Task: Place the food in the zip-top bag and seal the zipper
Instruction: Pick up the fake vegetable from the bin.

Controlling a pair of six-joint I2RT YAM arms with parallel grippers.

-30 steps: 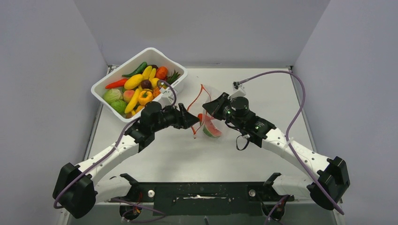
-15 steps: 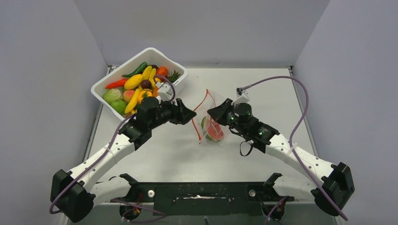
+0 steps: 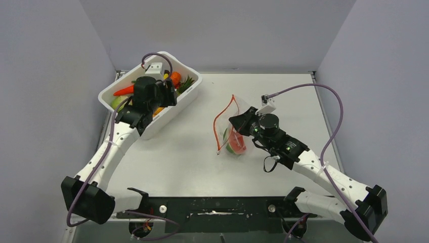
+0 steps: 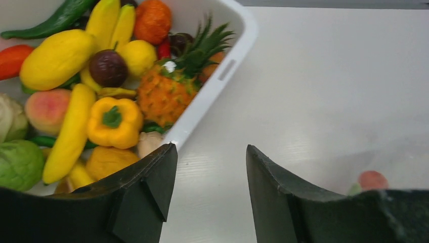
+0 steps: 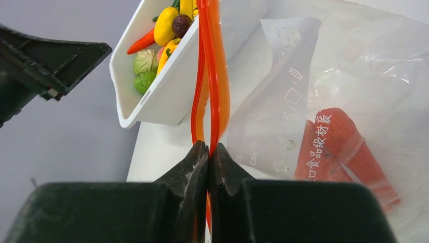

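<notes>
Watching the overhead feed, I have my right end effector (image 3: 238, 123) near the middle of the white counter (image 3: 283, 96), gripping the small clear zip-top bag with faint print (image 3: 242, 107). The bag is well apart from the white rectangular plastic tub (image 3: 188, 69) at the far left. On the right wrist camera the two black fingers (image 5: 195, 162) are pressed together on the thin red-orange zipper strip (image 5: 215, 76). Its two lines run away from the grip and part slightly further along, so the mouth is not sealed there. Inside the bag sits a red watermelon slice with a green rind (image 3: 234, 145). I cannot tell whether the bag's lower end rests on the counter.

My left end effector (image 4: 210, 152) hangs above the tub, its fingers spread apart with nothing between them. Through the gap I see the tub's corner rim and bare counter.

The rest of the glossy toy food lies in the tub:
- a yellow bell pepper (image 4: 114, 121)
- an orange pineapple with green leaves (image 4: 167, 93)
- a dark purple plum (image 4: 108, 67)
- a long yellow banana (image 4: 71, 134)
- a green chilli (image 4: 55, 20)
- a pale green cabbage (image 4: 17, 164)
</notes>
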